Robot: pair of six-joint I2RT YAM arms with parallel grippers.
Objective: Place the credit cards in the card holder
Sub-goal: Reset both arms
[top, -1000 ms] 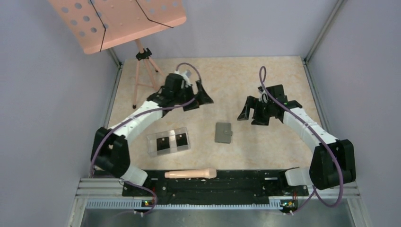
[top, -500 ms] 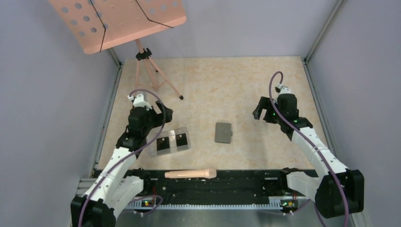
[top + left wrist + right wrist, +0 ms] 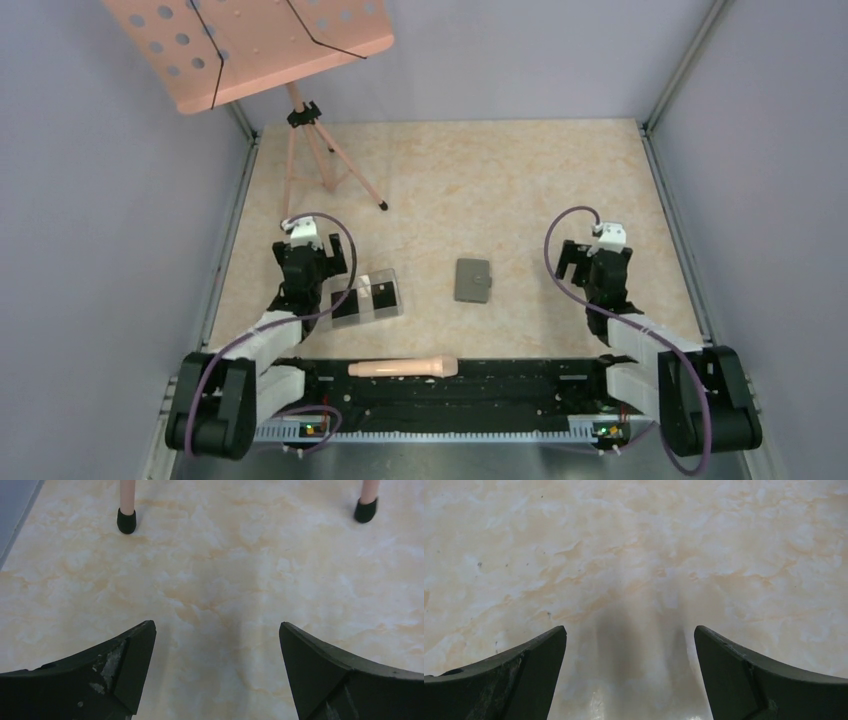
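Observation:
The gray card holder (image 3: pixel 472 280) lies closed and flat on the table's middle. Two black credit cards (image 3: pixel 386 294) lie inside a clear plastic box (image 3: pixel 372 279) to its left. My left gripper (image 3: pixel 308 266) sits folded back just left of that box and overlaps its left end. Its jaws are open over bare table in the left wrist view (image 3: pixel 217 630). My right gripper (image 3: pixel 592 266) sits folded back well right of the card holder. It is open with nothing between its fingers (image 3: pixel 630 632). Neither wrist view shows the cards or the holder.
A pink perforated music stand (image 3: pixel 250 40) rises at the back left, and its tripod feet (image 3: pixel 126 521) stand ahead of my left gripper. A peach cylinder (image 3: pixel 403 368) lies on the black front rail. Gray walls enclose the marbled table (image 3: pixel 470 190).
Both arms have drawn back from the table's middle toward their bases. The right jaws widened a little. The card holder and the box have not moved.

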